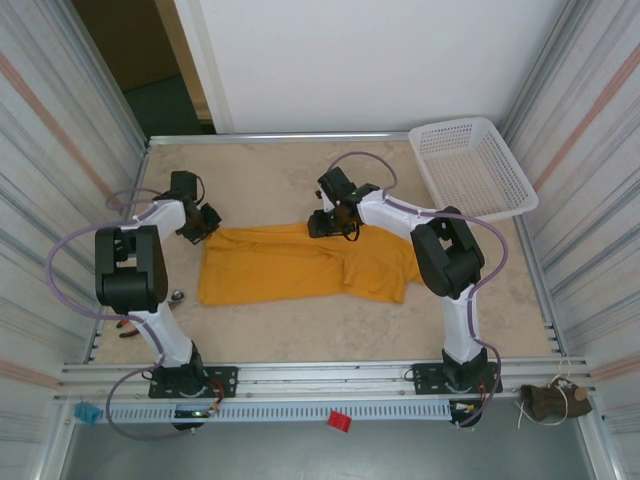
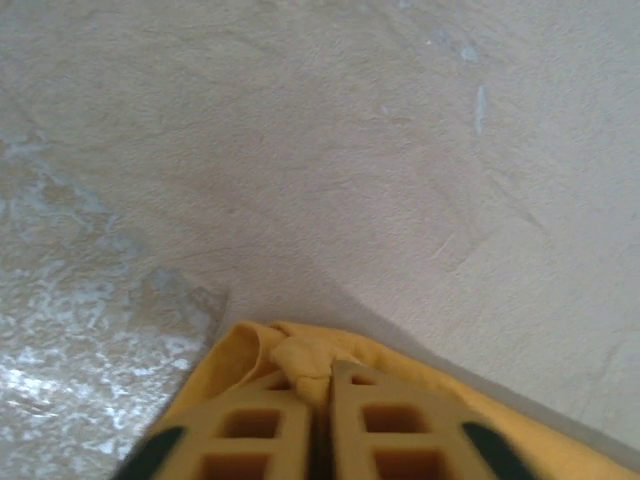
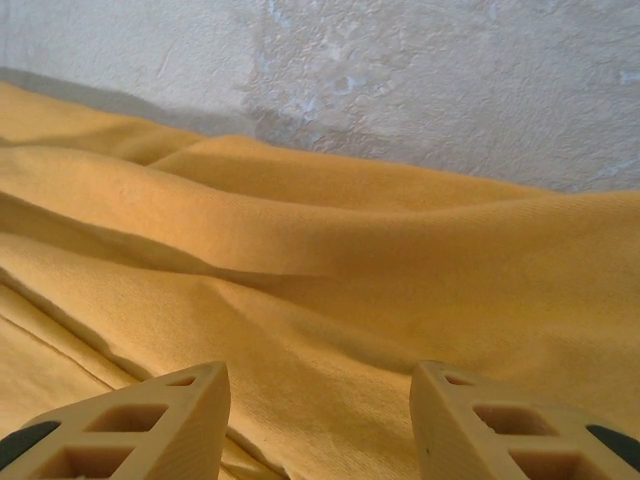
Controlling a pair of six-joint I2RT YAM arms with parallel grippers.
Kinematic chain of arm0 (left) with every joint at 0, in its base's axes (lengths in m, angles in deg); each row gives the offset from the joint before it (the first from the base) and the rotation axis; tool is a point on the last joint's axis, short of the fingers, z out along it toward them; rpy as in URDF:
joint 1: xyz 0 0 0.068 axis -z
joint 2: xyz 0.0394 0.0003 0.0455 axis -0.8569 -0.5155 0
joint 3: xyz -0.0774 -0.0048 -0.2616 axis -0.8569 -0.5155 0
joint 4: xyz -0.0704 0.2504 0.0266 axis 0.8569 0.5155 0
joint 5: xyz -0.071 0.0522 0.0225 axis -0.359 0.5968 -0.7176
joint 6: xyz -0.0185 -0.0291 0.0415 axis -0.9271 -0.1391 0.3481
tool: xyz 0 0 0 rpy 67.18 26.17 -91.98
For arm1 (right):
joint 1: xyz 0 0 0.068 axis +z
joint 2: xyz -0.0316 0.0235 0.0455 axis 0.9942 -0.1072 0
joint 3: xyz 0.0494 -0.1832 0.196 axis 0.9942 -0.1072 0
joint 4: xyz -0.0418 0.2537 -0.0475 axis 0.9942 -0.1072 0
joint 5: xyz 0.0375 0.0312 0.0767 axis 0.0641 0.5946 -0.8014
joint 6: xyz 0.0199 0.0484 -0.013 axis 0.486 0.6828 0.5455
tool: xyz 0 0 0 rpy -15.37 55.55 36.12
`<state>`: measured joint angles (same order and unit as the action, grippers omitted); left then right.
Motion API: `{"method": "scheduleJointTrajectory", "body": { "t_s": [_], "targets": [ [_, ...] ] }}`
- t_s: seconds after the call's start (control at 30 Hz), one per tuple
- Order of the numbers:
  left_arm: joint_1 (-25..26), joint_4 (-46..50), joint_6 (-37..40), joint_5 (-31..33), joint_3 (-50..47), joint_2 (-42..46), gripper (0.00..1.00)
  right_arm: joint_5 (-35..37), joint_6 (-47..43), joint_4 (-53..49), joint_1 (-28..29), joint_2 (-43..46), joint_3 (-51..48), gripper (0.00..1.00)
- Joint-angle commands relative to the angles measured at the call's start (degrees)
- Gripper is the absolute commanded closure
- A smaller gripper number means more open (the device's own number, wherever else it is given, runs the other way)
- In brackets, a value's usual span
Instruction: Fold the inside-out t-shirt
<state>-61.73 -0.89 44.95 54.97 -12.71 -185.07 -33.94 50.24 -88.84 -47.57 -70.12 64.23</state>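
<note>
Top external view shows the mustard t-shirt (image 1: 300,265) folded lengthwise into a long strip in the middle of the table (image 1: 270,335). The left gripper (image 1: 203,226) is at its far left corner, jaws pinched tight on a fold of cloth. The right gripper (image 1: 325,224) is at the shirt's far edge, jaws apart over the fabric.

- Inside-out t-shirt (image 1: 300,265): mustard orange-yellow, plain on the face that shows, no print visible.
- Table (image 1: 270,175): sandy beige, mottled, with pale whitish scuffed patches.
- Basket (image 1: 468,170), far right: white, open lattice pattern.
- Left arm (image 1: 130,265) and right arm (image 1: 450,255): white links, black joint housings.
- Cables (image 1: 60,260): lilac.
- Left end effector (image 2: 318,400) and right end effector (image 3: 318,385): tan-yellow fingers with dark green-black patches at the outer edges.
- Near rail (image 1: 320,375): silver-grey; red tag (image 1: 340,421), blue tag (image 1: 88,411).
</note>
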Motion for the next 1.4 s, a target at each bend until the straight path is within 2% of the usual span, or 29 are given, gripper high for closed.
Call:
{"method": "scheduleJointTrajectory", "body": {
  "t_s": [0.0, 0.23, 0.4, 0.43, 0.5, 0.57, 0.6, 0.63, 0.67, 0.7, 0.77, 1.07, 1.37],
  "targets": [
    [0.3, -2.1, 2.7, -1.4, 1.0, 2.9, 1.00, -2.4, -2.5, -0.1, 0.5, -0.7, 0.9, 0.51],
    [0.4, -4.9, 4.2, -1.5, -5.7, 12.2, 1.00, -4.1, -3.2, 1.7, 2.5, -1.5, 1.4, 0.45],
    [0.4, -8.6, 4.2, -2.6, -9.8, 15.3, 1.00, -3.3, -2.9, 1.1, 3.1, -4.7, 4.4, 0.46],
    [0.4, -9.0, 4.4, -3.0, -10.0, 15.3, 1.00, -3.0, -2.9, 0.9, 3.2, -5.3, 5.2, 0.50],
    [0.3, -9.3, 4.7, -3.3, -10.2, 15.1, 1.00, -2.7, -2.9, 0.8, 3.2, -6.0, 5.8, 0.69],
    [0.3, -9.4, 4.7, -3.5, -10.7, 15.4, 0.92, -2.6, -2.9, 0.2, 3.1, -6.2, 6.4, 1.00],
    [0.3, -9.4, 4.7, -3.1, -11.0, 15.7, 0.80, -2.7, -3.0, 0.1, 3.0, -5.7, 6.0, 1.00],
    [0.3, -9.3, 4.7, -2.2, -11.3, 16.1, 0.63, -2.7, -3.0, 0.4, 2.9, -5.0, 5.3, 1.00],
    [0.3, -9.4, 4.8, -1.5, -11.5, 16.6, 0.53, -2.8, -3.1, 0.8, 3.0, -4.2, 4.5, 1.00],
    [0.3, -9.4, 5.3, -0.8, -11.5, 16.8, 0.46, -2.9, -3.1, 1.3, 3.0, -3.4, 3.7, 1.00],
    [0.3, -8.2, 6.5, 0.6, -10.1, 16.4, 0.40, -3.1, -3.1, 1.7, 3.0, -2.3, 2.8, 1.00],
    [0.8, 6.4, 15.7, 4.0, 5.8, 2.9, 0.38, -3.5, -2.9, 1.9, 3.0, -2.0, 2.1, 1.00],
    [1.2, 13.7, 18.7, -0.9, 13.7, -7.5, 0.37, -3.4, -2.7, 1.9, 3.0, -2.2, 2.8, 1.00]
  ]
}}
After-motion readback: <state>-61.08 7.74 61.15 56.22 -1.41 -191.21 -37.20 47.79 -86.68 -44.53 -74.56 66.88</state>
